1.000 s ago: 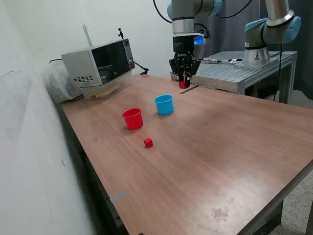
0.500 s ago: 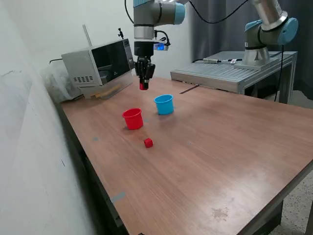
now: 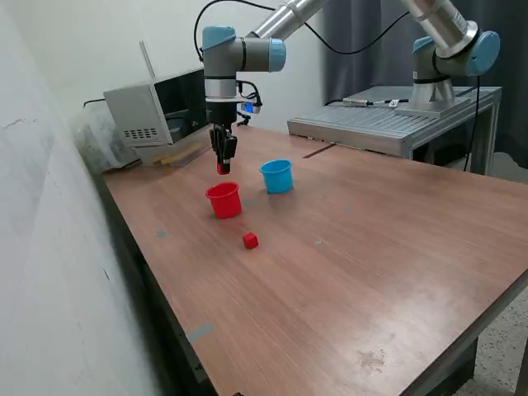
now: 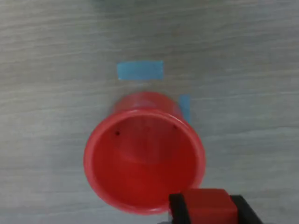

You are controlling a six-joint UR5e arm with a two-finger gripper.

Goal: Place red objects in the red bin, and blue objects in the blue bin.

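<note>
The small round red plastic cup (image 3: 223, 200) stands on the brown wooden table (image 3: 396, 247), beside the light-blue plastic cup (image 3: 277, 176). The two-finger gripper (image 3: 223, 169) hangs just above its rim, clamped on a small red cube (image 4: 205, 205), presumably positioned for dropping. A second red cube (image 3: 250, 240) lies nearby on the table.

Red cup (image 3: 223, 200) in plain glossy red, inside and out, with a few tiny dark specks on the inner wall (image 4: 144, 161); light-blue cup (image 3: 277, 176); small red cube (image 3: 250, 240) loose on a brown wood-grain table (image 3: 371, 247); second red cube (image 4: 206, 208) between black fingers (image 4: 176, 207); pale blue tape marks (image 4: 139, 71) on washed-out grey-brown grain in the wrist view; arm grey with light-blue joint caps (image 3: 219, 38)
</note>
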